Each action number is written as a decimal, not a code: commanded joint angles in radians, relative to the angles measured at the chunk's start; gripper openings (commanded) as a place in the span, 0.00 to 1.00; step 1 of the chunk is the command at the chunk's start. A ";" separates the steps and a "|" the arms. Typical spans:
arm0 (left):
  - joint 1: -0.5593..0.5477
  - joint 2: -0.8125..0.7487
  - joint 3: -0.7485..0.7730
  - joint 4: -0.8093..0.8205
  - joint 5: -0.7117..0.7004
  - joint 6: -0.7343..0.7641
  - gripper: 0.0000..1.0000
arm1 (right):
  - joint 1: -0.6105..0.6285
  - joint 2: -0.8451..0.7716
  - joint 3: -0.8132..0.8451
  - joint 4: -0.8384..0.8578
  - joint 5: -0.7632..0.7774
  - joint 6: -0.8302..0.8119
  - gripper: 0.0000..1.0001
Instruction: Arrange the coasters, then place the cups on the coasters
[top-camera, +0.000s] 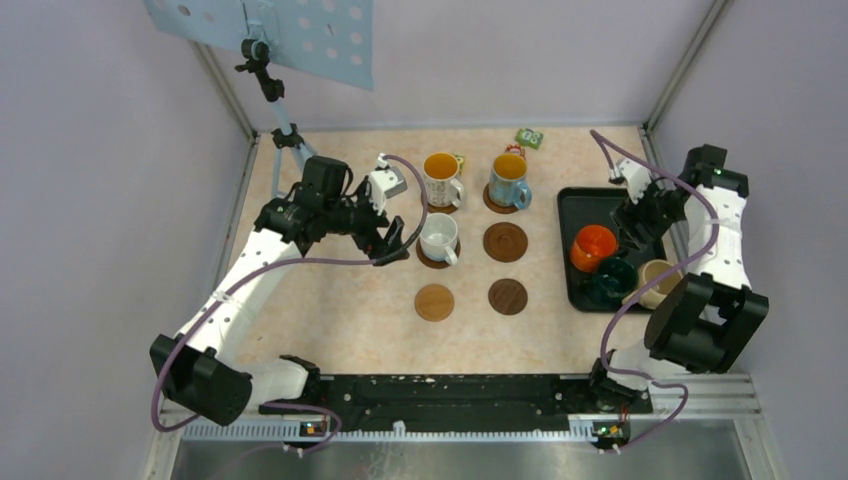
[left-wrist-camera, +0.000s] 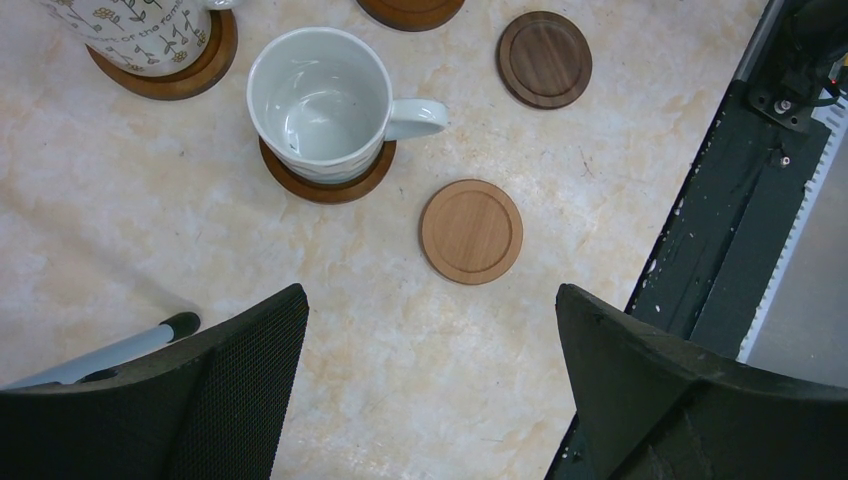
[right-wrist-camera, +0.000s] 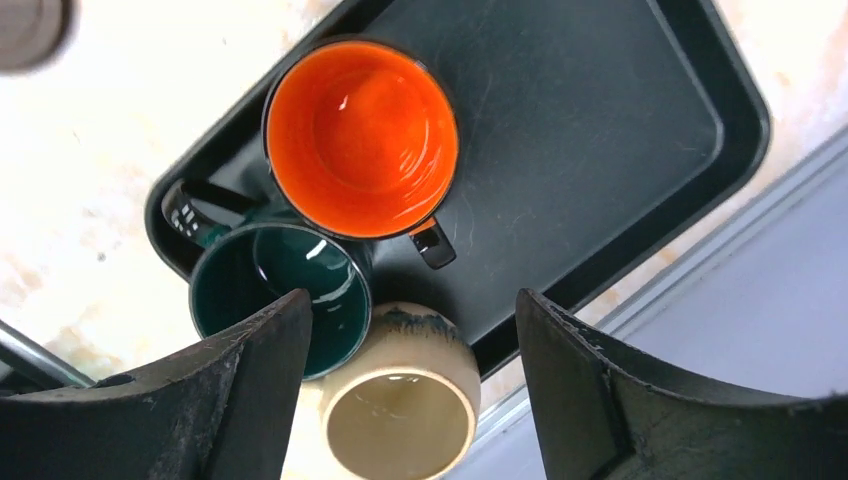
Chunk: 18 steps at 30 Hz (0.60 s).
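Note:
Six brown coasters lie in two columns. The patterned cup (top-camera: 441, 178), the light blue cup (top-camera: 509, 180) and the white cup (top-camera: 439, 238) (left-wrist-camera: 322, 105) each stand on one. Three coasters (top-camera: 505, 241) (top-camera: 434, 302) (top-camera: 508, 296) are bare; the light one (left-wrist-camera: 471, 231) lies ahead of my left gripper (top-camera: 393, 240) (left-wrist-camera: 430, 300), which is open and empty just left of the white cup. The orange cup (top-camera: 594, 247) (right-wrist-camera: 362, 135), dark green cup (top-camera: 610, 281) (right-wrist-camera: 270, 290) and beige cup (top-camera: 657, 280) (right-wrist-camera: 400, 400) crowd the black tray (top-camera: 590, 205) (right-wrist-camera: 580, 130). My right gripper (top-camera: 638, 228) (right-wrist-camera: 412, 300) hangs open above them, touching none.
Small coloured packets (top-camera: 529, 137) lie at the table's back edge. A camera stand (top-camera: 285, 130) with a blue perforated board (top-camera: 270, 25) rises at the back left. The arms' black base rail (top-camera: 450, 390) runs along the near edge.

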<state>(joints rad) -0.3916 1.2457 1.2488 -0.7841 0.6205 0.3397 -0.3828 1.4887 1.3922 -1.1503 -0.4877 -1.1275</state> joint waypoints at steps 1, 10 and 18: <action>-0.001 -0.018 -0.002 0.022 0.021 0.009 0.99 | -0.005 0.002 -0.085 0.049 0.042 -0.239 0.73; -0.001 -0.016 -0.006 0.026 0.021 0.007 0.99 | -0.006 0.074 -0.072 0.126 0.038 -0.261 0.69; -0.001 -0.032 -0.024 0.036 0.006 0.008 0.99 | -0.014 0.160 -0.063 0.174 0.051 -0.291 0.60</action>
<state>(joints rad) -0.3916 1.2453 1.2324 -0.7792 0.6193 0.3393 -0.3893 1.6062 1.2995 -1.0092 -0.4213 -1.3739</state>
